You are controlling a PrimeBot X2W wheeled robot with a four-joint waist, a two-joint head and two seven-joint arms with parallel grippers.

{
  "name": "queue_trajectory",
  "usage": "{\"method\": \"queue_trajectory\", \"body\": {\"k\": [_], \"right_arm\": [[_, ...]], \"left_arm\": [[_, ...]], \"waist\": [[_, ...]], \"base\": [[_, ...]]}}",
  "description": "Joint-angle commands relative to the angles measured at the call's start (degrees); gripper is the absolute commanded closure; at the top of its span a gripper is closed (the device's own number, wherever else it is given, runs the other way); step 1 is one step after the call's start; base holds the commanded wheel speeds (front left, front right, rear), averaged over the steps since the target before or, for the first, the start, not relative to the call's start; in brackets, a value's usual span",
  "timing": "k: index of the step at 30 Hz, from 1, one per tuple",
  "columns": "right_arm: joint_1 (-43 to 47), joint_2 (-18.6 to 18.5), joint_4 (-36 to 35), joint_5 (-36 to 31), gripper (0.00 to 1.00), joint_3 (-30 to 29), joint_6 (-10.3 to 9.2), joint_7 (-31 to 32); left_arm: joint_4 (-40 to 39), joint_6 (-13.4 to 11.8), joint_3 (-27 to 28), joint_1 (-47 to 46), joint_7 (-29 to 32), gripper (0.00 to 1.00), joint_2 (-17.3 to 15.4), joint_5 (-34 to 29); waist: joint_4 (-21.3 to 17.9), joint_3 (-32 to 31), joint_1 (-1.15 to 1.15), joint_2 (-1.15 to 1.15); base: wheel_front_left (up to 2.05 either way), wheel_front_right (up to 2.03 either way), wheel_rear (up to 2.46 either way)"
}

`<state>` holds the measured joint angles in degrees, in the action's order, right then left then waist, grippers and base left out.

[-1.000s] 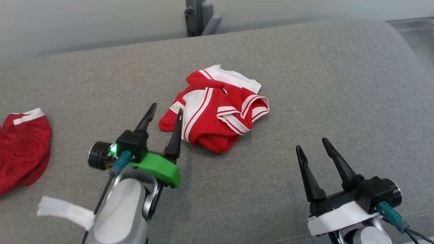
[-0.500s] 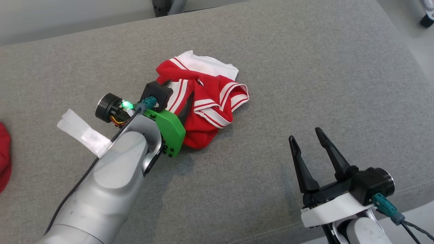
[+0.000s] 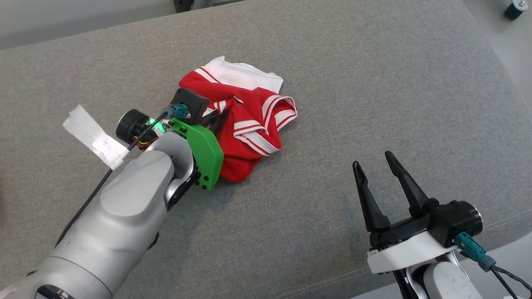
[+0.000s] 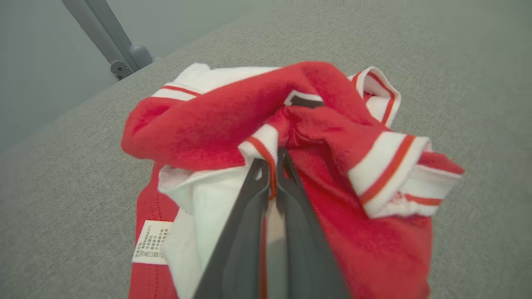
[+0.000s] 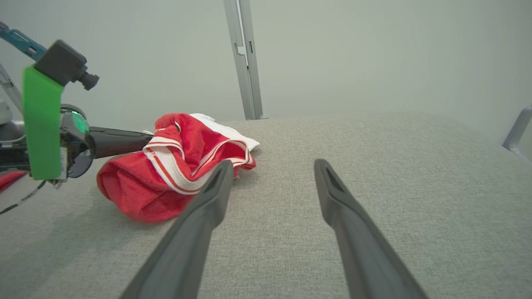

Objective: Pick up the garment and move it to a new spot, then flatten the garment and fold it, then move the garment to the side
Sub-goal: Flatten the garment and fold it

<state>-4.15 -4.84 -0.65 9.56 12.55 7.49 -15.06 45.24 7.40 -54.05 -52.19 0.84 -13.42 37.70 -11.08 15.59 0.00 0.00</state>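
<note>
The garment is a crumpled red piece with white panels and red-and-white striped trim, lying in a heap on the grey cushion. My left gripper reaches into its left side and is shut on a fold. In the left wrist view the garment bunches over the left gripper, whose fingers pinch a striped edge between them. My right gripper stands open, off to the garment's right and nearer to me, holding nothing. The right wrist view has the garment ahead and left of the open right gripper.
A white tape tag sticks out from my left arm's cable. The cushion's front edge runs just beyond my right wrist. A grey metal post rises behind the cushion. A dark caster stands on the floor at the far right.
My left gripper has gone forward into the garment and shut on a fold of it. The head camera has shifted, so the whole picture has slid. The right gripper stays open.
</note>
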Motion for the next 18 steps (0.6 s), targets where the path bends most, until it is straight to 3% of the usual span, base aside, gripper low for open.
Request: {"method": "queue_trajectory", "body": {"k": [1, 5, 10, 15, 18], "right_arm": [[-0.5, -0.1, 0.1, 0.0, 0.0, 0.0, 0.0, -0.2], [0.3, 0.0, 0.4, 0.0, 0.0, 0.1, 0.0, -0.2], [1.3, 0.5, 1.0, 0.6, 0.0, 0.8, 0.0, -0.2], [2.2, 1.2, 1.7, 1.0, 0.0, 1.6, 0.0, -0.2], [3.0, 1.4, 1.9, 1.3, 0.0, 1.5, 0.0, -0.2]], "left_arm": [[-0.4, 0.1, -0.5, 0.1, -0.2, 1.0, 0.1, 1.8], [-4.9, 0.1, -1.7, 0.6, -1.5, 1.0, 1.2, 11.0], [-13.0, 0.1, -2.8, -2.5, 1.9, 1.0, 0.5, 23.9], [-17.5, 0.1, 2.1, -6.8, 3.7, 1.0, 1.4, 36.8], [-16.2, 0.1, 5.6, -10.4, 2.8, 1.0, 2.9, 40.6]], "waist": [[0.1, -0.5, 0.0, 0.0], [0.4, -2.3, 0.0, 0.0], [0.0, -5.2, 0.0, 0.0], [-1.4, -8.3, 0.0, 0.0], [-2.7, -9.8, 0.0, 0.0]], "base": [[0.0, 0.0, 0.0], [0.0, 0.0, 0.0], [0.0, 0.0, 0.0], [0.0, 0.0, 0.0], [0.0, 0.0, 0.0]]}}
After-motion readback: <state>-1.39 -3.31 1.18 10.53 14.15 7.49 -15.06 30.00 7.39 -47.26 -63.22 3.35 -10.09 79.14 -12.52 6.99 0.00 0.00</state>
